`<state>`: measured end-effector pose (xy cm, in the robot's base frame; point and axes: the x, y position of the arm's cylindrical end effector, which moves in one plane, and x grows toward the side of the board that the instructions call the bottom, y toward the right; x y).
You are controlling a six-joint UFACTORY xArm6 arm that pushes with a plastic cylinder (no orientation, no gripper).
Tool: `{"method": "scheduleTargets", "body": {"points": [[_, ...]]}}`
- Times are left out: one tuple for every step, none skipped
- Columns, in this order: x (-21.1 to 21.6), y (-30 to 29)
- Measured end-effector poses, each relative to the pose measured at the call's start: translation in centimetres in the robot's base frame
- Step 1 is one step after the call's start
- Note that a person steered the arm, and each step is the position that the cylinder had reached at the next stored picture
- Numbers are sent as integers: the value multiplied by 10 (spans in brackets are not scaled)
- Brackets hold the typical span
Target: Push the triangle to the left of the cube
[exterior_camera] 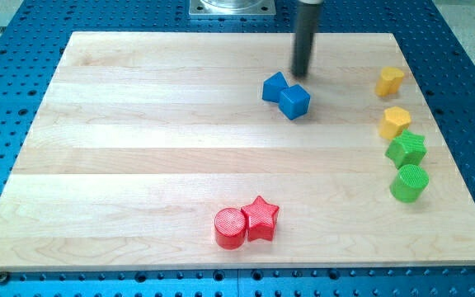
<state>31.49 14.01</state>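
My tip (301, 76) stands on the wooden tabletop (138, 124), just above the blue cube (294, 101) toward the view's top, near it, though whether it touches I cannot tell. The tool is a bare rod and grasps nothing. The blue triangle (274, 87) lies against the cube's left side, just left of and below my tip. A red cylinder (229, 228) and red star (261, 218) sit together near the view's bottom.

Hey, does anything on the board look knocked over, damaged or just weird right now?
Nothing stands out. The blue triangle sits touching the blue cube on its left, both flat on the wooden board. My tip rests just above them, toward the view's top.
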Motion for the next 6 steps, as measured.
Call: {"method": "scheduleTargets", "body": {"points": [[21,-31],[7,-70],[20,-117],[20,-85],[28,-93],[19,-81]]}}
